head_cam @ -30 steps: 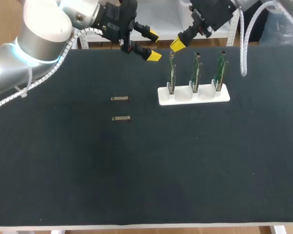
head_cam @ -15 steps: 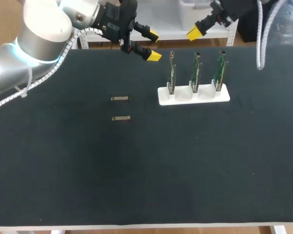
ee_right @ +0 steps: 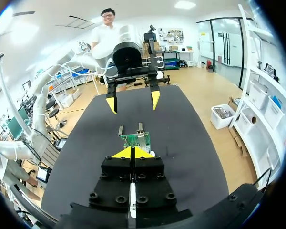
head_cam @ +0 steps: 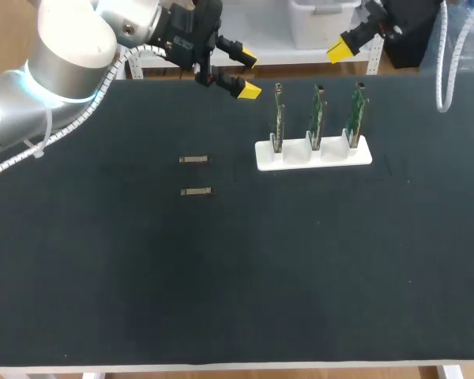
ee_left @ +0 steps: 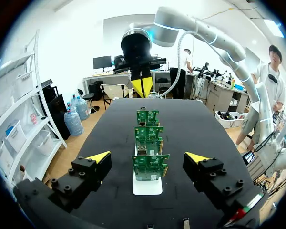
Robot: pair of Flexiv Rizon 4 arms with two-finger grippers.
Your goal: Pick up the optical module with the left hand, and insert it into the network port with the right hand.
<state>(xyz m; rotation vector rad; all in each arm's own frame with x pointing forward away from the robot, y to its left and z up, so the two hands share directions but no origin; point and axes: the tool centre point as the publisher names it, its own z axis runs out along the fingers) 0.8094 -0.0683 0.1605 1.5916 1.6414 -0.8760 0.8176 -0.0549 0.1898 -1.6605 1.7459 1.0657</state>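
My left fingers (head_cam: pixel 248 74) are standing wide apart and holding nothing, their yellow tips hanging above the far edge of the bench (head_cam: pixel 300 276). I am judging that they are spread like this so they can drop around a module from two sides. My right fingers (head_cam: pixel 341 51) are pressed together, tip against tip, and are also carrying nothing. They are hovering beyond the bench's far edge, behind the boards. This is probably to leave the left arm room, since the right side's share of the work comes only once a module is in hand. The far optical module (head_cam: pixel 195 159) and the near optical module (head_cam: pixel 196 191) are lying flat on the dark bench. They are lined up one in front of the other, apart from each other and well apart from both sets of fingers, so neither has been picked up yet. To their right, three green circuit boards (head_cam: pixel 317 117) are standing upright in the slots of a white holder (head_cam: pixel 312 155). I am guessing they are propped on edge so that a module can be slid into a network port. From above, the ports themselves are too small to make out.
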